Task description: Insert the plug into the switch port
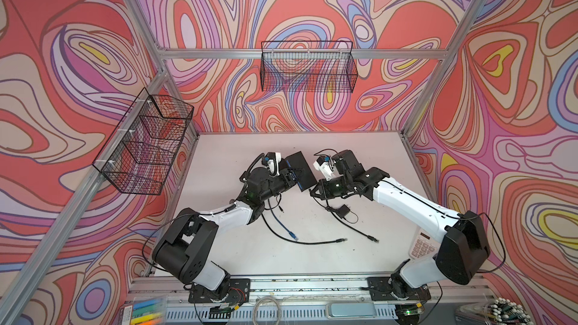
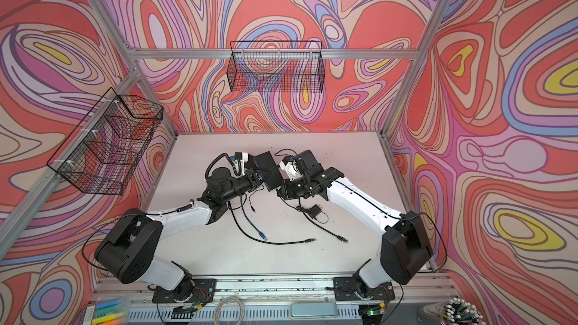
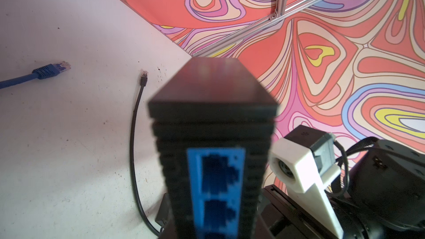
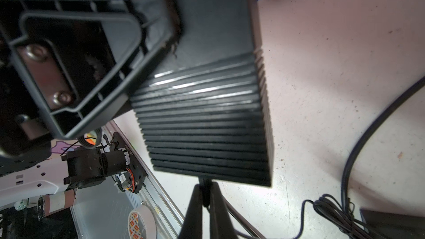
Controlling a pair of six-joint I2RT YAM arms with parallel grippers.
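In both top views my left gripper (image 1: 295,175) (image 2: 262,175) is shut on the black switch (image 1: 301,164) (image 2: 269,167), holding it tilted above the table's middle. In the left wrist view the switch's blue port panel (image 3: 216,180) faces the camera and hides the jaws. My right gripper (image 1: 312,189) (image 4: 205,187) is shut on a small black plug (image 4: 205,190). The plug's tip meets the lower edge of the switch's ribbed end (image 4: 207,123). The port there is hidden. The left finger (image 4: 92,54) presses on the switch's flat face.
A black power adapter (image 1: 344,211) with coiled cord lies below the right gripper. A blue network cable (image 1: 283,223) and two black cables (image 1: 342,240) (image 1: 373,239) trail over the table. A calculator (image 1: 422,243) sits under the right arm. Wire baskets (image 1: 308,67) (image 1: 144,145) hang on the walls.
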